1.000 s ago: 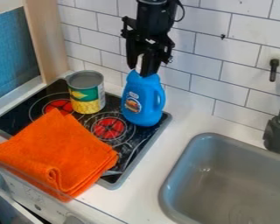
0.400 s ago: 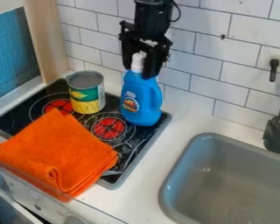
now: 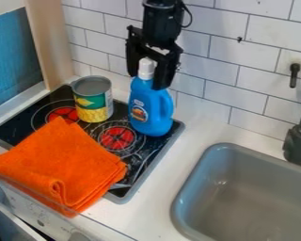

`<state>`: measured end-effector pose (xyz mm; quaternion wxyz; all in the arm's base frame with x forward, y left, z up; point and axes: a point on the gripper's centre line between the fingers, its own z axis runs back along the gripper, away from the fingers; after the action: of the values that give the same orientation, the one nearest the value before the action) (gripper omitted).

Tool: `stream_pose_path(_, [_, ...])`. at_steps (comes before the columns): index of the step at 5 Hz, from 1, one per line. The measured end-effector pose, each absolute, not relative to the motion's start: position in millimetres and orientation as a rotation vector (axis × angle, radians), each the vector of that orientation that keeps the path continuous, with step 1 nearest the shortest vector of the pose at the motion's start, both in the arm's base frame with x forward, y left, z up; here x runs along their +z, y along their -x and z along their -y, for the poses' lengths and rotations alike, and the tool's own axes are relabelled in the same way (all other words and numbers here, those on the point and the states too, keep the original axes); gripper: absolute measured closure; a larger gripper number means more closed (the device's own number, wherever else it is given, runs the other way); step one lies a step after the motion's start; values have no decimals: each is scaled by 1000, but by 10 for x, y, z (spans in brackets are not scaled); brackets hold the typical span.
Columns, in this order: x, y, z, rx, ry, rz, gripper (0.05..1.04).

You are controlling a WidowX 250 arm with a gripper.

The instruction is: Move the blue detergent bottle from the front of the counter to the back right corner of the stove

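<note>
The bottle [image 3: 151, 114] stands upright by the stove's [image 3: 142, 177] right edge, white counter [image 3: 169, 175] (a slanting strip) between it and the sink [image 3: 202, 159]. The claw [image 3: 146, 81] is spread wide around its white cap [image 3: 145, 69]; its handled body is blue.

And here's the orange cloth [image 3: 59, 164] slumped across the cooktop [image 3: 148, 154], the yellow-and-green can [image 3: 92, 101] standing just behind it, while the gray sink [image 3: 200, 176] sits in the white tabletop [image 3: 169, 175] by a black faucet [image 3: 297, 146], below white wall tiles [image 3: 219, 77]!
</note>
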<state>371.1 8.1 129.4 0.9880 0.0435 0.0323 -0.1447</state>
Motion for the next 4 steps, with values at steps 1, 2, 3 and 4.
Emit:
stream_pose_path(1, [1403,-3600,-179,-280,-13,5,76])
stream_pose_path(2, [1634,-3450,-339,-243,13,105,79])
stream_pose_path(3, [1835,-3289,-377,-254,2,150,79])
stream_pose_path(4, [1950,-3037,-421,-280,-3,125,79])
